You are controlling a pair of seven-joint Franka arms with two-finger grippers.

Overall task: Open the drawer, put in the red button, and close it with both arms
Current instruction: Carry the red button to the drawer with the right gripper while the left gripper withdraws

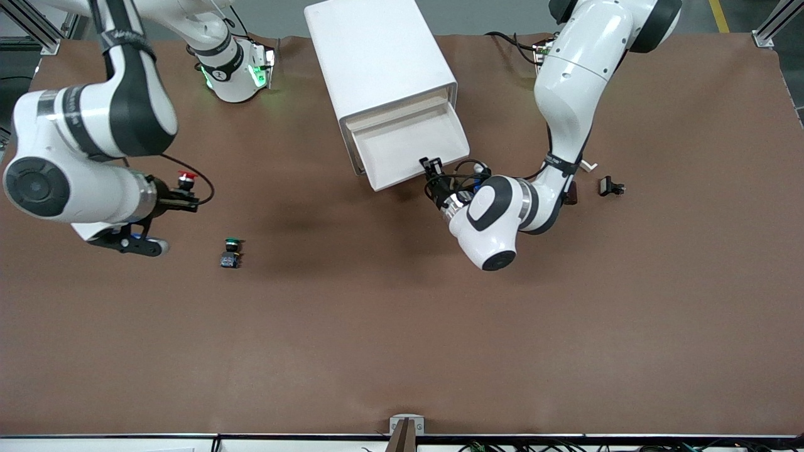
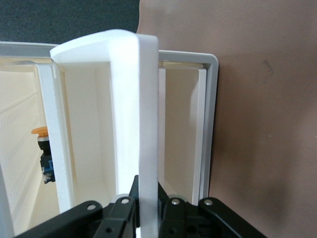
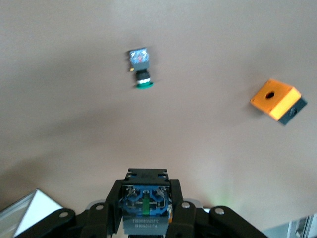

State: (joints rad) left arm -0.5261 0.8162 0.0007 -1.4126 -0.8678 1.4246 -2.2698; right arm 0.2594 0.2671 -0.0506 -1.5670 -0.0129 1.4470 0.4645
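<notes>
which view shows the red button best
The front view: the red button shows its red cap, held in the right gripper. The right wrist view shows only its blue-and-black underside between the fingers. The left wrist view misses it.

A brown mat (image 1: 402, 326) covers the whole tabletop. Grey floor (image 1: 502, 16) shows at twelve o'clock, with a yellow floor line (image 1: 719, 16) at one o'clock and aluminium frame posts (image 1: 776, 22) at the corners.
</notes>
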